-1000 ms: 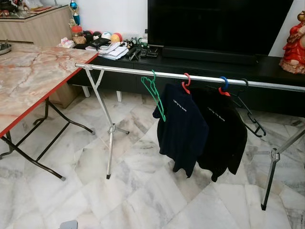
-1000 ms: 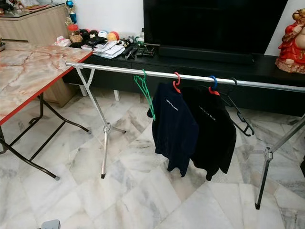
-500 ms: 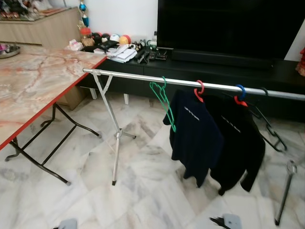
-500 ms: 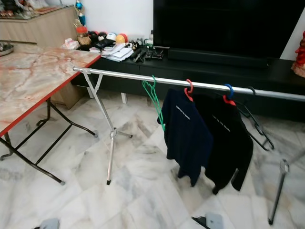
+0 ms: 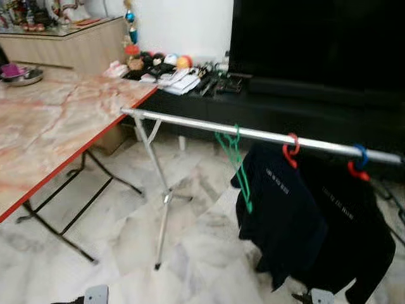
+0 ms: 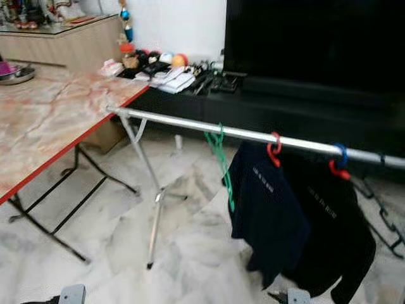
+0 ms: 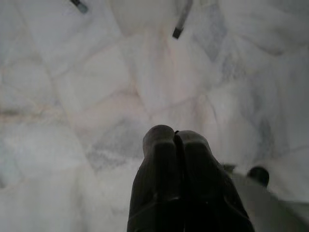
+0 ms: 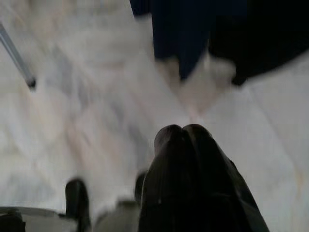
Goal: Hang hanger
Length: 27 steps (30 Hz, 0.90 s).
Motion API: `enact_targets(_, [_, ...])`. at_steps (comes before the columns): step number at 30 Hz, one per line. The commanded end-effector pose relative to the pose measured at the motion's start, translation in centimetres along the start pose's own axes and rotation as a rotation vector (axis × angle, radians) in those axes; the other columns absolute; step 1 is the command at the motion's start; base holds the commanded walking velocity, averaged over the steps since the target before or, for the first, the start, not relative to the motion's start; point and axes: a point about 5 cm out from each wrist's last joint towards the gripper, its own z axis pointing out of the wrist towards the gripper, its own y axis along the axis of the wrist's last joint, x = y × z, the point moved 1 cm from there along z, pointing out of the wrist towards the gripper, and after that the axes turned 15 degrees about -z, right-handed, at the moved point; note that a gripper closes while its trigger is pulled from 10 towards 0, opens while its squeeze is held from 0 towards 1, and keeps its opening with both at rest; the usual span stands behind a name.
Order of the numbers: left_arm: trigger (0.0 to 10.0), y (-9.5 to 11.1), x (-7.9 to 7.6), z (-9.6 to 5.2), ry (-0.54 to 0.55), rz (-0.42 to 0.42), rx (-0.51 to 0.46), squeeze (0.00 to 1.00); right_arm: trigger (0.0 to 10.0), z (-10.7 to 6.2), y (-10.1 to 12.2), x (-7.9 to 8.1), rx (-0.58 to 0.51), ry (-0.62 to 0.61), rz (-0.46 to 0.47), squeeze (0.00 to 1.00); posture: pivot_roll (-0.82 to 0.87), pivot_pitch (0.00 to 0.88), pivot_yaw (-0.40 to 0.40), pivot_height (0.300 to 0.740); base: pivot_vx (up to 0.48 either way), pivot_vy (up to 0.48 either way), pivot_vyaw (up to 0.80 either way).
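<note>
Left eye view shows green hanger (image 5: 235,158) on rail (image 5: 253,134); wrist views show both jaws clenched, empty.

Empty green hanger (image 5: 235,161) on rail (image 5: 190,124)

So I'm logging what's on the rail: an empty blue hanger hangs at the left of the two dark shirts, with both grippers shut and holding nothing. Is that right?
Not quite: the empty hanger is green, not blue, as the left eye view shows. It does hang on the rail left of the two dark shirts. The left gripper and right gripper are shut and hold nothing.
</note>
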Motion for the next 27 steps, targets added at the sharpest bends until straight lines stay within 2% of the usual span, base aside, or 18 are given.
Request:
enact_targets(1, [10.0, -0.6, 1.0, -0.2, 0.024, 0.018, 0.023, 0.00, 10.0, 0.0, -0.6, 0.8, 0.017, 0.014, 0.033, 0.00, 0.01, 0.032, 0.009, 0.740, 0.000, 0.000, 0.00])
enact_targets(6, [10.0, -0.3, 0.9, -0.2, 0.022, 0.017, 0.017, 0.00, 10.0, 0.0, -0.4, 1.1, 0.011, 0.016, 0.054, 0.00, 0.01, 0.027, 0.015, 0.740, 0.000, 0.000, -0.57])
enact_targets(12, [10.0, 0.6, 1.0, -0.1, 0.026, 0.019, 0.001, 0.00, 10.0, 0.3, 0.4, 3.1, -0.013, 0.059, 0.048, 0.00, 0.03, 0.031, 0.020, 0.740, 0.000, 0.000, -0.74])
enact_targets(15, [10.0, 0.8, 1.1, 0.0, 0.027, 0.010, -0.004, 0.00, 10.0, 0.4, 0.6, 3.2, -0.016, 0.067, 0.031, 0.00, 0.03, 0.034, 0.016, 0.740, 0.000, 0.000, -0.74])
enact_targets(17, [10.0, 0.9, 1.0, 0.0, 0.030, -0.008, -0.005, 0.00, 10.0, 0.3, 0.7, 2.7, -0.018, 0.059, 0.020, 0.00, 0.03, 0.033, 0.013, 0.740, 0.000, 0.000, -0.74])
enact_targets(20, [10.0, 0.3, 0.8, 0.0, 0.033, -0.052, 0.008, 0.00, 10.0, 0.1, 0.4, 0.8, -0.023, 0.019, 0.028, 0.00, 0.02, 0.026, 0.014, 0.740, 0.000, 0.000, -0.18])
enact_targets(24, [10.0, -0.2, 0.5, 0.0, 0.027, -0.058, 0.026, 0.00, 10.0, -0.1, 0.0, -0.3, -0.018, -0.001, 0.029, 0.00, 0.01, 0.036, -0.007, 0.740, 0.000, 0.000, 0.00])
enact_targets(25, [10.0, -0.3, 0.2, 0.0, 0.016, -0.035, 0.032, 0.00, 10.0, -0.4, -1.0, -0.6, -0.014, 0.006, 0.026, 0.00, 0.01, 0.045, -0.020, 0.740, 0.000, 0.000, 0.00])
enact_targets(26, [10.0, -0.3, 0.1, 0.0, 0.009, -0.005, 0.032, 1.00, 10.0, -0.5, -1.4, -0.6, -0.016, 0.019, 0.024, 0.67, 0.01, 0.046, -0.022, 0.740, 0.000, 0.000, 0.00])
enact_targets(27, [10.0, -0.3, 0.0, 0.0, 0.005, 0.003, 0.030, 1.00, 10.0, -0.5, -1.5, -0.6, -0.016, 0.022, 0.011, 0.67, 0.01, 0.038, -0.031, 0.740, 0.000, 0.000, 0.00])
